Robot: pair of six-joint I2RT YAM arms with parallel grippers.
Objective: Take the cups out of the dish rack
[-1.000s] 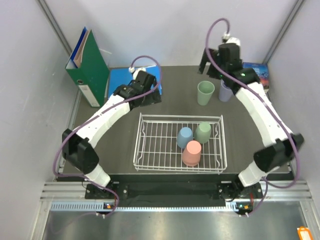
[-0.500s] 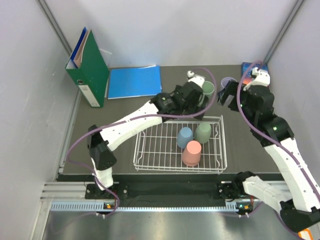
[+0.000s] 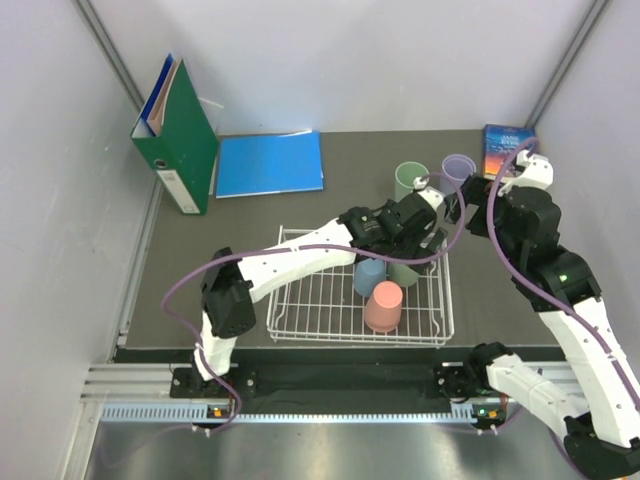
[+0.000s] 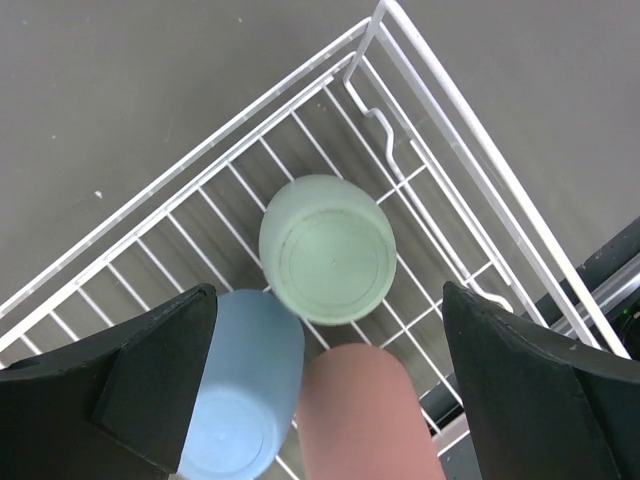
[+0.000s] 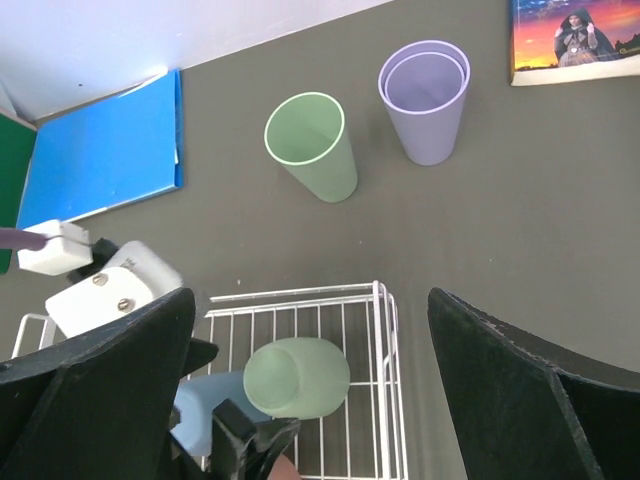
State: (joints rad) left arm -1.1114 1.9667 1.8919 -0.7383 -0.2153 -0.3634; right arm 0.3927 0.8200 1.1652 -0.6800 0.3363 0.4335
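Sage green cup (image 4: 328, 250), upside down in the far right corner of the dish rack (image 3: 310, 290), is the one I am lined up on. My left tool (image 4: 325, 297) hangs directly over it with the fingers spread wide and nothing between them. The blue cup (image 4: 245, 390) and the pink cup (image 4: 365, 410), both inverted too, crowd right against it on the near side; I cannot tell whether they actually touch. One finger sits above the blue cup, so a straight drop would likely land on it. I would turn the wrist first, so one finger goes down toward the rack's corner wires and the other into the bare grid, clear of both neighbours. Since the cup tapers toward its upturned base, I judge a low grip safer, as a high one may squeeze it out. Then lift straight up until it is over the raised side before carrying it off. My right tool (image 5: 312, 300) is also wide and empty, hovering near the same corner, so I would keep it back to avoid the arms meeting. A second green cup (image 5: 315, 150) and the lavender cup (image 5: 425, 100) stand upright on the bench (image 5: 480, 250) beyond the rack, and I would set this one near them.
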